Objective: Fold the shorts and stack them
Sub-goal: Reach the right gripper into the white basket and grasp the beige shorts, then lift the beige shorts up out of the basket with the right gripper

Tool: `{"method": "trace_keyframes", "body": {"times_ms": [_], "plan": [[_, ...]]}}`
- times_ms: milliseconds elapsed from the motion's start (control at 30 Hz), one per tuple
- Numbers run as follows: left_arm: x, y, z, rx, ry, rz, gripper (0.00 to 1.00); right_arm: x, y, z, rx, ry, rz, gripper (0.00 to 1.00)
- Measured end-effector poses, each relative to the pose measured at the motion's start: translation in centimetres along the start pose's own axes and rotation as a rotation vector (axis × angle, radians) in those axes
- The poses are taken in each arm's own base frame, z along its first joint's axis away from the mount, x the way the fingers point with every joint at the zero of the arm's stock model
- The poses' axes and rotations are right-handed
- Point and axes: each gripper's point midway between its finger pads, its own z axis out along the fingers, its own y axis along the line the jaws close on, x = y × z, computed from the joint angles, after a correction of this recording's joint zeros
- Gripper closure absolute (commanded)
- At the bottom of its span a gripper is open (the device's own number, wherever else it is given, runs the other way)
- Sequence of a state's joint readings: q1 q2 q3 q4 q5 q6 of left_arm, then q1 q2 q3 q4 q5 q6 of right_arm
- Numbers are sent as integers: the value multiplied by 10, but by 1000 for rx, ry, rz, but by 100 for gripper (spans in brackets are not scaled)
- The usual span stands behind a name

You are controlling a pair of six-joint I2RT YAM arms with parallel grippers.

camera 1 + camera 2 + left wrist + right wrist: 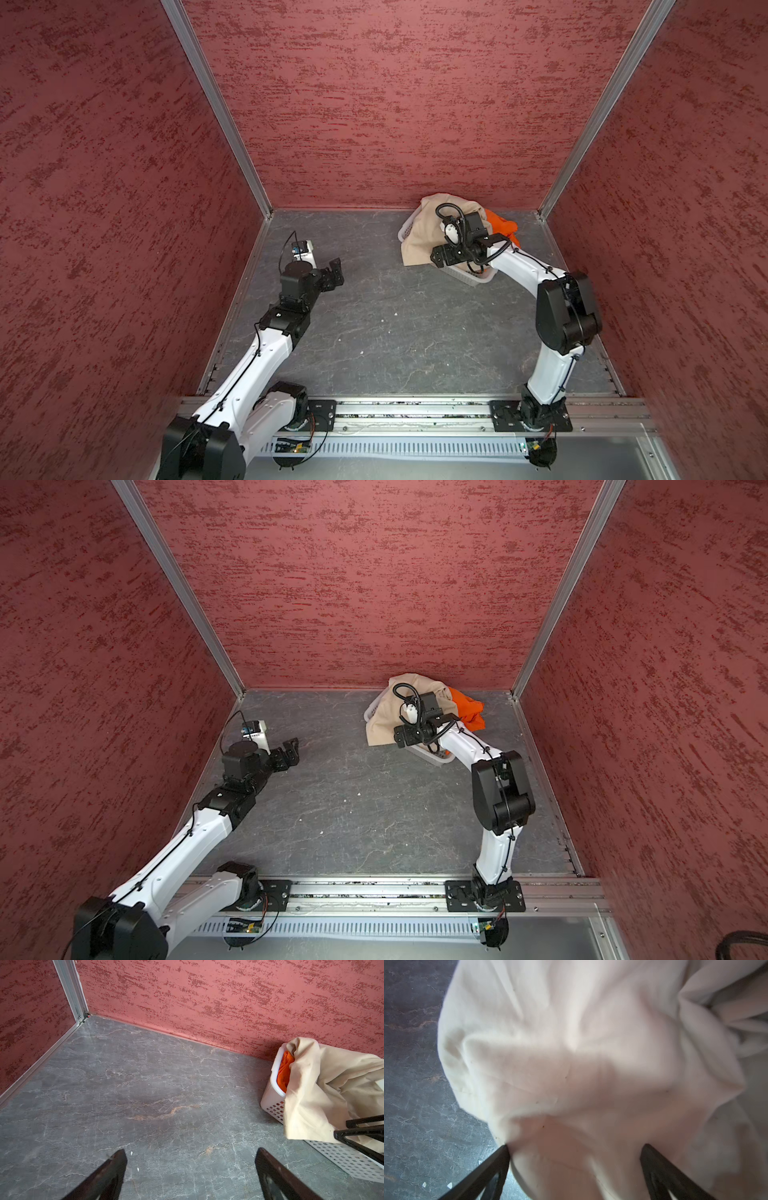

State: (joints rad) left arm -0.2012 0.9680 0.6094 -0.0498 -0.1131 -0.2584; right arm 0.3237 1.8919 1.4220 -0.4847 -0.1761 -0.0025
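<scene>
The white perforated basket (pixel 478 279) is being carried by the grey marbled desk (pixel 395 332) near its far right corner, close to the back wall. The beige shorts (pixel 417 243) are being draped over the basket's rim, with a loose fold hanging down its outer wall towards the desk's middle; in both top views they are covering most of the basket's opening. The orange shorts (pixel 503 227) are being bunched in the basket on the side nearer the desk's right edge, partly under the beige pair; in the left wrist view a strip of orange (pixel 284 1072) is being shown between the basket's wall (pixel 272 1093) and the beige cloth (pixel 324 1084).

The right hand (pixel 575 1147) is being held directly over the beige shorts (pixel 571 1043), with its jaws being kept wide apart and nothing being gripped between them. One black fingertip (pixel 505 1150) is being shown at the cloth's hanging edge; whether it is touching cannot be told.

The left hand (pixel 336 270) is being held above bare desk near the left edge, well apart from the basket, its jaws also being kept wide apart and empty, as the left wrist view (pixel 191 1153) is showing.
</scene>
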Motion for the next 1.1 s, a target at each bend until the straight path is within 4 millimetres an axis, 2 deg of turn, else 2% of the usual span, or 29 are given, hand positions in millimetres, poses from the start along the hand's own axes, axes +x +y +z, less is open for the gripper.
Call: {"method": "trace_keyframes", "body": {"times_ms": [100,267,467,700,800,900,1100], "plan": [[5,1,3,-6,16,-2,3,13,-2,14,-2,51,39,2],[7,2,6,-9,24,-4,2,14,-1,13,-16,54,76,2],[9,2,6,-9,24,-17,2,18,-4,15,-11,61,167,11],[14,4,7,-12,34,-21,2,9,-16,13,-4,-12,319,25],[14,4,7,-12,33,-21,2,6,-30,9,-7,-69,418,28],[14,4,6,-11,31,-22,2,5,-51,3,-1,-120,528,29],[11,3,4,-7,21,-23,2,2,-109,-9,76,-193,694,29]]}}
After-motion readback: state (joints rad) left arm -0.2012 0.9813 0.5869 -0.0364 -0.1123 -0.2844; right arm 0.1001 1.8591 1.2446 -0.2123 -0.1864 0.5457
